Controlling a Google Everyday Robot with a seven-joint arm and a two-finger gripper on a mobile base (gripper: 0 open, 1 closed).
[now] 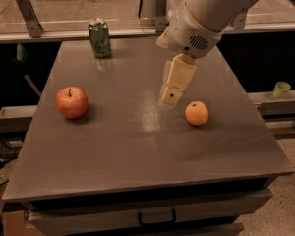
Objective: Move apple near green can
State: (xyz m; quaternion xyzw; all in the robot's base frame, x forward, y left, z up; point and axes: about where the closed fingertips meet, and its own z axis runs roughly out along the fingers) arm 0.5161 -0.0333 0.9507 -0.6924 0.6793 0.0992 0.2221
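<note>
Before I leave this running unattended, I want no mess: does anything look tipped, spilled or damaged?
Nothing stands out. The green can stands upright at the far left of the table, the apple sits stem-up on the left, the orange fruit on the right, and the gripper hangs over the middle.
</note>
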